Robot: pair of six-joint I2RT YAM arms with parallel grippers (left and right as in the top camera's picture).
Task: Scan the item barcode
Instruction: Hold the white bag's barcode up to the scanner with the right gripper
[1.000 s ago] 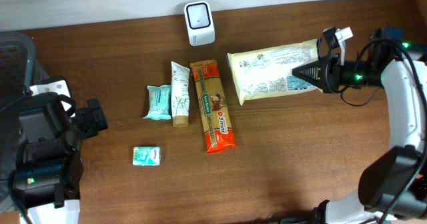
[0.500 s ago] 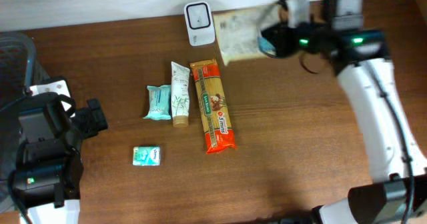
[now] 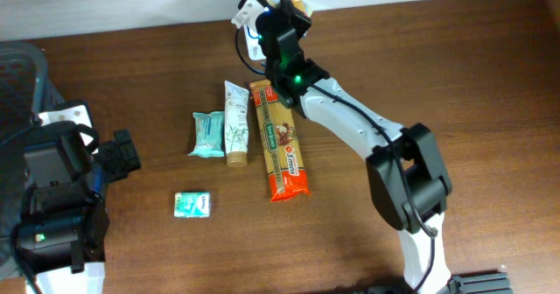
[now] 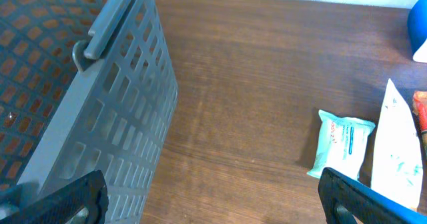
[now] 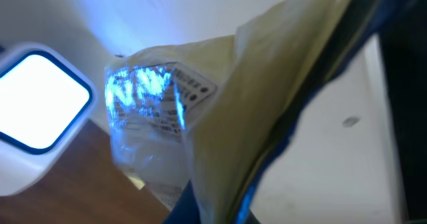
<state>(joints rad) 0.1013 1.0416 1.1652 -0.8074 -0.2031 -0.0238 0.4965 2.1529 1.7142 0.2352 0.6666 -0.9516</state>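
Two arms: one at work at the far edge, one parked at 8 o'clock of the table (image 3: 472, 66).
Right gripper (image 3: 276, 9): clamped tight on a pale yellow bag (image 5: 267, 77), raised at 12 o'clock of the table.
Bag: hanging just in front of the scanner (image 5: 37, 111), apart from it; printed label (image 5: 177, 91) washed in blue light, turned partly toward the glowing white face at 9 o'clock in the wrist view.
Barcode: too blurred to pick out on the label.
Left gripper (image 4: 212, 201): jaws spread wide, holding nothing, beside a grey basket (image 4: 100, 117).
Other goods: wipes pack (image 3: 208, 134), tube (image 3: 234, 122) and long pasta packet (image 3: 278, 138) side by side near the table's middle; small pack (image 3: 192, 204) at 7 o'clock of them.
Step in hand, by judgement: presenting the label to the scanner.
To do it well: keep the grip firm; square the label flat to the scanner face; favour the flattest patch of film, wary of creases and glare; hold steady, close but not touching; tilt slowly, failing a read.
Risk: soft bag sagging or swinging, label sliding out of the light.
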